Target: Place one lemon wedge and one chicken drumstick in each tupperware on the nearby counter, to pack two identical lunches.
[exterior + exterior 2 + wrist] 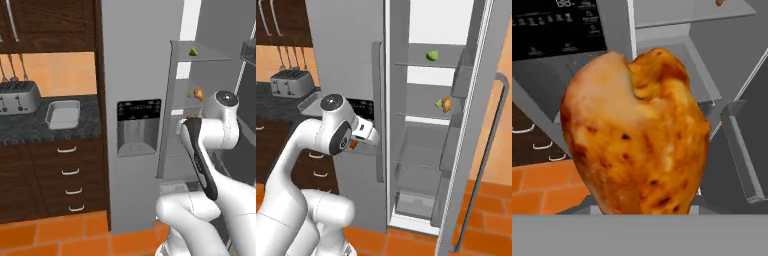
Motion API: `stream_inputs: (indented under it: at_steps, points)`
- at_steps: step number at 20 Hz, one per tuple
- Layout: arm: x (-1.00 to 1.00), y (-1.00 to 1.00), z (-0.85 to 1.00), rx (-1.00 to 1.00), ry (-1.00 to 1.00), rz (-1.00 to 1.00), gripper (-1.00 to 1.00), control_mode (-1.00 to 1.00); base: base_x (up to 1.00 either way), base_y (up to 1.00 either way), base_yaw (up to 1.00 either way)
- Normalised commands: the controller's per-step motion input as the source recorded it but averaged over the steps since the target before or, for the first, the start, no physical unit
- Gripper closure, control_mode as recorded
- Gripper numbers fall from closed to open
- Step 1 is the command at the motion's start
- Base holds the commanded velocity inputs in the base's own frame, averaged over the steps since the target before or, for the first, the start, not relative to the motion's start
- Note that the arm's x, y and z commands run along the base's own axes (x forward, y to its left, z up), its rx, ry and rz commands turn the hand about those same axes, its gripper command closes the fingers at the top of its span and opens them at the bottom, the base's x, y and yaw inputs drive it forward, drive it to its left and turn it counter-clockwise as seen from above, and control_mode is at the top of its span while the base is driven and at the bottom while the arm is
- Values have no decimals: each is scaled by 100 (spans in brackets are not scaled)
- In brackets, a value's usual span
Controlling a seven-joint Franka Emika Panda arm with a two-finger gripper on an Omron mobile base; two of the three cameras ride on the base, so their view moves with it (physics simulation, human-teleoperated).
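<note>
Jaws are clamped on a chicken drumstick (634,132); in your hand view its browned meaty end bulks right in front of the camera, and in the right base view a sliver of orange (353,145) shows just under the hand, beside the fridge's dispenser panel (363,107). Look past it and you see the fridge standing open: the second drumstick (447,104) lies on the middle shelf (421,116) with a lemon wedge (438,103) just beside it, and the other lemon wedge (431,55) sits alone on the shelf above. To the fridge's left you have the black speckled table (30,130), where one tupperware (63,113) rests near the fridge side, with a steel toaster (18,97) further left against the wall. Dark drawers (67,172) with curved silver handles run below it.
</note>
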Motion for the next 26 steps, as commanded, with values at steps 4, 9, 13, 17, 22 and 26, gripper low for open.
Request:
stream_inputs:
  at_steps: [4, 9, 13, 17, 22, 26]
  points:
    - [0, 0, 0, 0, 0, 0, 100, 100, -18, 100, 28]
    - [0, 0, 0, 0, 0, 0, 100, 100, -1, 100, 30]
    - [0, 0, 0, 0, 0, 0, 100, 100, 0, 100, 26]
    - [0, 0, 0, 0, 0, 0, 100, 100, 13, 100, 20]
    - [0, 0, 0, 0, 0, 0, 100, 100, 73, 100, 7]
    - [0, 0, 0, 0, 0, 0, 100, 100, 95, 100, 0]
